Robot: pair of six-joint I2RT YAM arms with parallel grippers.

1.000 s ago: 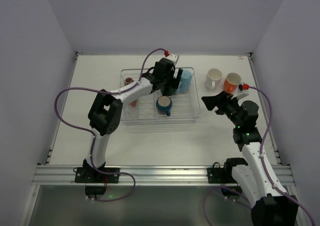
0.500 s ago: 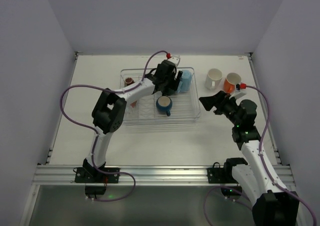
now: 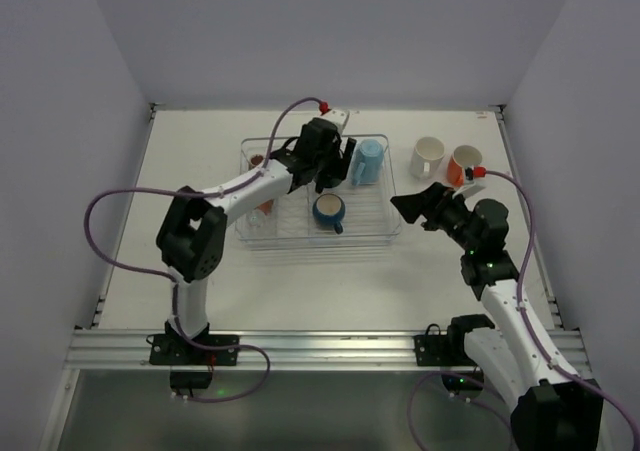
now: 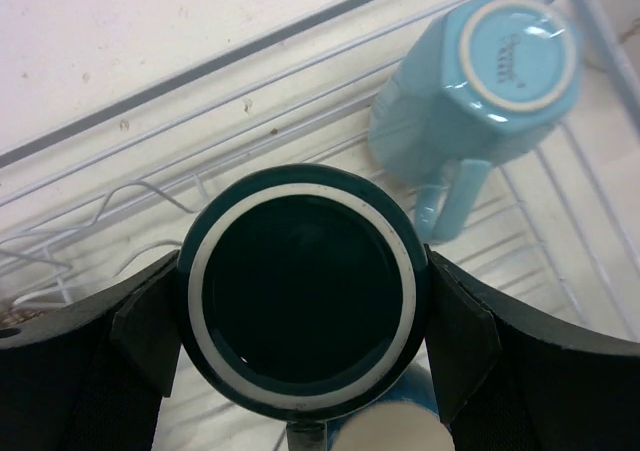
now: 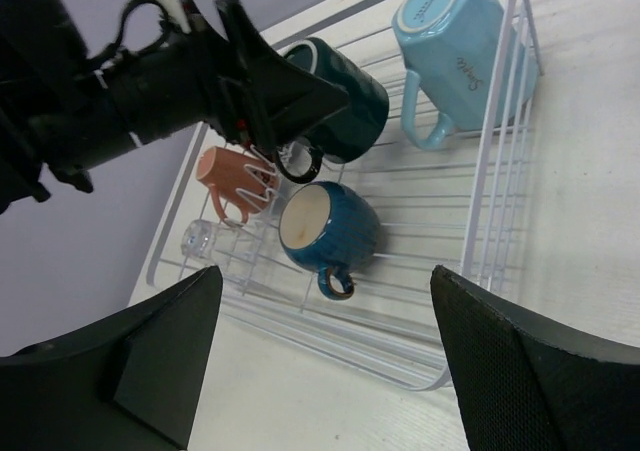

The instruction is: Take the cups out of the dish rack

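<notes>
Left end effector (image 4: 305, 316): pinching the dark teal mug (image 4: 305, 291); one finger (image 4: 150, 321) pressed to each side of the mug's body; positioned over the far part of the dish rack (image 3: 320, 243).
Right end effector (image 5: 330, 361): fingers spread wide; nothing between them; held beside the right-hand edge of the dish rack and pointed towards it; touching no cup.
Dark teal mug: within the outline of the dish rack, tilted, a round end ringed in white turned to the left wrist camera; whether that end is mouth or base cannot be told; handle on its lower side; whether it rests on the wires or is clear of them cannot be told.
Light blue mug (image 3: 368, 161): in the far right corner of the dish rack; leaning, base uppermost; handle turned towards the dark teal mug; just beside that mug, not touching it.
Navy mug (image 5: 325, 228): in the dish rack, upright on the wires; pale inside showing; handle towards the near edge.
Pinkish cup (image 5: 230, 176): in the left part of the dish rack, among the prongs.
Clear tumbler (image 5: 197, 238): near left corner of the dish rack, close to the pinkish cup.
Brown cup (image 3: 258, 160): far left corner of the dish rack.
White mug (image 3: 428, 156): outside the dish rack, upright on the table (image 3: 200, 151), to the right of the rack.
Orange mug (image 3: 463, 163): upright on the table, just beside the white mug on its right.
</notes>
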